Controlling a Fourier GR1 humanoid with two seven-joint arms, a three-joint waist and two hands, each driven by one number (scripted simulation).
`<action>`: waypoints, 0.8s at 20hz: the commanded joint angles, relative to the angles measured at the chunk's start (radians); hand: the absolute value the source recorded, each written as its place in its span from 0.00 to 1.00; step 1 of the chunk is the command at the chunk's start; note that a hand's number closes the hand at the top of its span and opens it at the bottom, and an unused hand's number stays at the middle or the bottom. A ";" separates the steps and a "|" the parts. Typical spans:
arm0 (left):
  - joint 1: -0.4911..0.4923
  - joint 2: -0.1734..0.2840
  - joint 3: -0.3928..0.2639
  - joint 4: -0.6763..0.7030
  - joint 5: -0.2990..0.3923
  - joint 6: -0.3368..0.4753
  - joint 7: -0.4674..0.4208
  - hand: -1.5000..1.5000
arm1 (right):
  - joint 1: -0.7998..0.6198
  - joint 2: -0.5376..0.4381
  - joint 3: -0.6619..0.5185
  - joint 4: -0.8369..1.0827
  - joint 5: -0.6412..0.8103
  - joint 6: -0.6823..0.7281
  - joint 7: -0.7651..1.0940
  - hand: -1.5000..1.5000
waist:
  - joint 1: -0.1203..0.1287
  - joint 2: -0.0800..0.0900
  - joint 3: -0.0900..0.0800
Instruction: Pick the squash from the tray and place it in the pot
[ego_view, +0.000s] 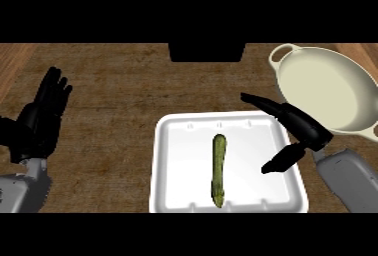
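Observation:
A long, thin green squash (218, 170) lies lengthwise in the middle of the white tray (177, 150). My right hand (299, 127) hovers over the tray's right rim, fingers straight and thumb spread toward the squash, holding nothing. It is a short way to the right of the squash, apart from it. The cream pot (325, 90) with looped handles stands at the upper right, just beyond that hand, with nothing inside. My left hand (40, 117) rests open at the left edge, fingers up.
A dark block (207, 52) sits at the back edge of the brown counter, above the tray. The counter's lighter wooden border shows at the far left and top right.

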 joint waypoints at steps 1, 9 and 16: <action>0.010 0.016 0.013 -0.040 0.005 -0.002 0.038 0.50 | -0.045 -0.039 0.087 -0.129 0.066 0.097 0.222 0.00 | -0.001 -0.003 0.000; -0.019 -0.063 -0.014 0.025 -0.055 0.014 -0.017 0.50 | -0.040 0.104 0.192 -0.154 0.161 0.194 0.453 0.00 | -0.001 0.008 0.002; 0.022 -0.062 0.030 -0.037 -0.070 -0.041 0.022 0.50 | 0.024 0.246 0.162 -0.225 0.245 0.227 0.549 0.00 | 0.001 0.007 0.003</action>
